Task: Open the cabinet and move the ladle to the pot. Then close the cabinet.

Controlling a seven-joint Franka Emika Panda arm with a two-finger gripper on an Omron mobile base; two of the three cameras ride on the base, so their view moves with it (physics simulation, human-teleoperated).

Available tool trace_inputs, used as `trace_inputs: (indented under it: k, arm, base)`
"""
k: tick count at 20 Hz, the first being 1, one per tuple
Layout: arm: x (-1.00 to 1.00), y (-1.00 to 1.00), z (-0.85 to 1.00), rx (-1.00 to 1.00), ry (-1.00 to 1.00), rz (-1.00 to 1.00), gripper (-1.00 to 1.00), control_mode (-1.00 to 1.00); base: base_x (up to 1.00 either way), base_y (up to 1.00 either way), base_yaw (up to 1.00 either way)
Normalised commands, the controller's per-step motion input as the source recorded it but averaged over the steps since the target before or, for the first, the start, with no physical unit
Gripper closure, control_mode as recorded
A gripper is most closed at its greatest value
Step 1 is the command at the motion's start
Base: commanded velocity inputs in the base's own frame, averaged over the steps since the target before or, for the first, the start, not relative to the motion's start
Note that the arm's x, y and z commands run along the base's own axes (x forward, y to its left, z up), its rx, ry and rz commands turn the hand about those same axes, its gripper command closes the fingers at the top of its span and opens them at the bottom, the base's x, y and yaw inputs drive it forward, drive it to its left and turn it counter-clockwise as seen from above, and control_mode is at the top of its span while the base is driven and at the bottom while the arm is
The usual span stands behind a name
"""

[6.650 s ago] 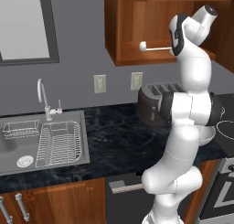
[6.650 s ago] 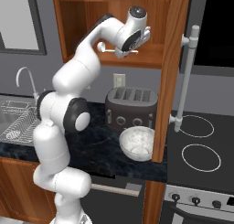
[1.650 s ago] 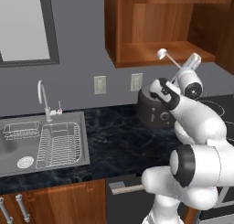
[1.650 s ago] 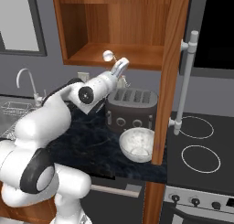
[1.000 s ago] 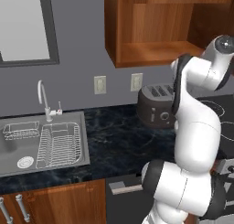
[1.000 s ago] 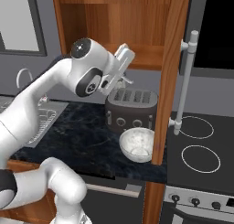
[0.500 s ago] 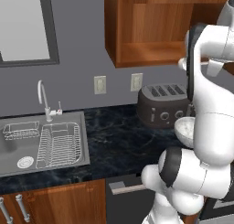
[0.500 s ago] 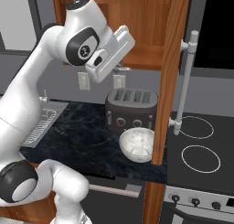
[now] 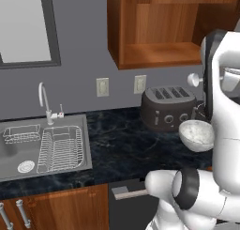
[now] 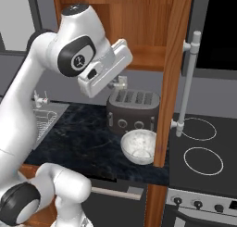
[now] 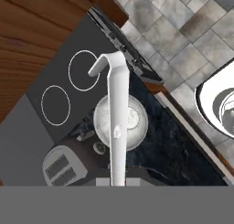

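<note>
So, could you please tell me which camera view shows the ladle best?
The hand view: the ladle runs up its middle, the whole pale handle visible to the hooked end, above the white bowl. The left base view shows just a small rounded end beside the arm. In the right base view I cannot make it out.

The open cabinet (image 10: 173,59) door stands between the bowl (image 10: 138,146) and the stovetop (image 10: 203,152).
</note>
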Motion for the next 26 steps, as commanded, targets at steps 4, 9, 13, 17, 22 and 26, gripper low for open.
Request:
trace_inputs:
  k: [4,9,13,17,22,26]
  arm:
    - [-0.25,0.08,-0.16,0.02,0.03,0.0,1.0,-1.0]
    - [-0.07,0.18,-0.01,0.0,0.03,0.0,1.0,-1.0]
    - [-0.02,0.18,0.0,0.0,-0.05,0.0,1.0,-1.0]
    - [0.0,0.04,0.0,0.0,-0.03,0.0,1.0,-1.0]
    - [-0.62,0.01,0.07,0.0,0.0,0.0,1.0,-1.0]
    - [-1.0,0.0,0.19,0.02,0.0,0.0,1.0,-1.0]
  base:
    - [0.0,0.0,0.0]
    - [0.0,0.0,0.0]
    - [0.0,0.0,0.0]
    - [0.0,0.0,0.0]
    - [0.0,0.0,0.0]
    - [0.0,0.0,0.0]
